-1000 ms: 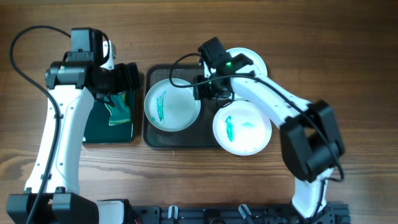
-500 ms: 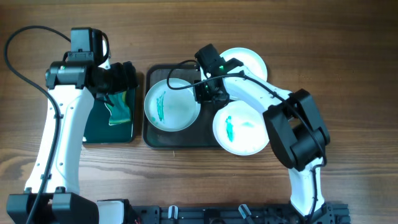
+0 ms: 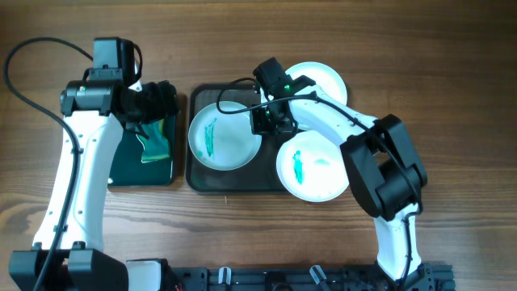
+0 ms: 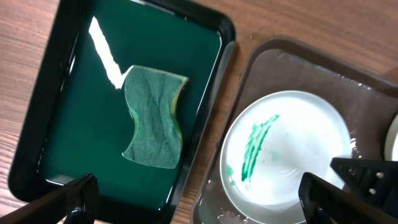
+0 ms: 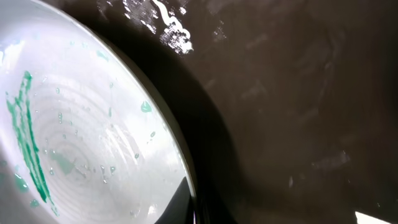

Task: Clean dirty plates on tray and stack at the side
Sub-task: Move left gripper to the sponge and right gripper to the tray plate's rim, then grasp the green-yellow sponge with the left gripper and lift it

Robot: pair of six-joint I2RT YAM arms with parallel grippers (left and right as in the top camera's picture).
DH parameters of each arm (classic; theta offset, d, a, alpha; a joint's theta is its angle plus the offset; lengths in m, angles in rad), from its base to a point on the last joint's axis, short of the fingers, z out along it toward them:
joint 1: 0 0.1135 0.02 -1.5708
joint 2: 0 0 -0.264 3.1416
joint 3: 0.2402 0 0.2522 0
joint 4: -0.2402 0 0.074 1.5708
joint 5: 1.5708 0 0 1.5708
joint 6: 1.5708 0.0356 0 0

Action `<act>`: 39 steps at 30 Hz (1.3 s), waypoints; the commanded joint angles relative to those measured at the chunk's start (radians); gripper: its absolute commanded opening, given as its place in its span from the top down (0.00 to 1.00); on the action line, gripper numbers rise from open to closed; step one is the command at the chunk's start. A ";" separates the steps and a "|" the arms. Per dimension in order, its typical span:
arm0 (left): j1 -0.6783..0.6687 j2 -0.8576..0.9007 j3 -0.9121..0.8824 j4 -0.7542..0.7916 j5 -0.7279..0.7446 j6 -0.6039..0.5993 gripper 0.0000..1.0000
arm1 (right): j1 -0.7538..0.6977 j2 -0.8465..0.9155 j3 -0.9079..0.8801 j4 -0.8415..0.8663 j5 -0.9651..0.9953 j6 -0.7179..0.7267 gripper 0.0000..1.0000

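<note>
Right arm (image 3: pixel 335 121) has swung inward; right jaws at plate (image 3: pixel 226 144) rim, grip unclear; left jaws wide, empty

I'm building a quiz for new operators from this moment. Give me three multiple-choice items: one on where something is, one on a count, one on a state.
1. Where does the sponge lie?
A) on a plate
B) in the small black tray
C) on the bare table

2. How many white plates show from overhead?
A) two
B) three
C) four

3. How do the jaws of the left gripper stand?
A) open, empty
B) shut on the sponge
C) shut on a plate

Answers:
1 B, it rests on that tray's green floor.
2 B, one at the left in the brown tray, two at the right.
3 A, jaws wide apart in the left wrist view, gripping nothing.
</note>
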 commanded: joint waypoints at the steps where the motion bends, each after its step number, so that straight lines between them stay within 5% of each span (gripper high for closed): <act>1: 0.002 0.058 -0.022 0.013 -0.013 -0.016 0.00 | -0.004 0.052 -0.011 -0.031 0.090 0.040 0.96; 15: 0.205 0.366 -0.022 0.089 0.154 0.168 0.24 | -0.004 0.052 -0.011 -0.013 0.109 0.033 0.96; 21: 0.199 0.432 -0.022 0.091 0.210 0.249 0.47 | -0.004 0.052 -0.011 -0.009 0.109 0.033 0.96; 32: 0.172 0.457 -0.070 0.142 0.212 0.276 0.57 | -0.004 0.052 -0.011 -0.001 0.109 0.033 0.96; 39: 0.154 0.457 -0.086 0.186 0.164 0.272 0.96 | -0.004 0.052 -0.011 -0.002 0.109 0.032 0.96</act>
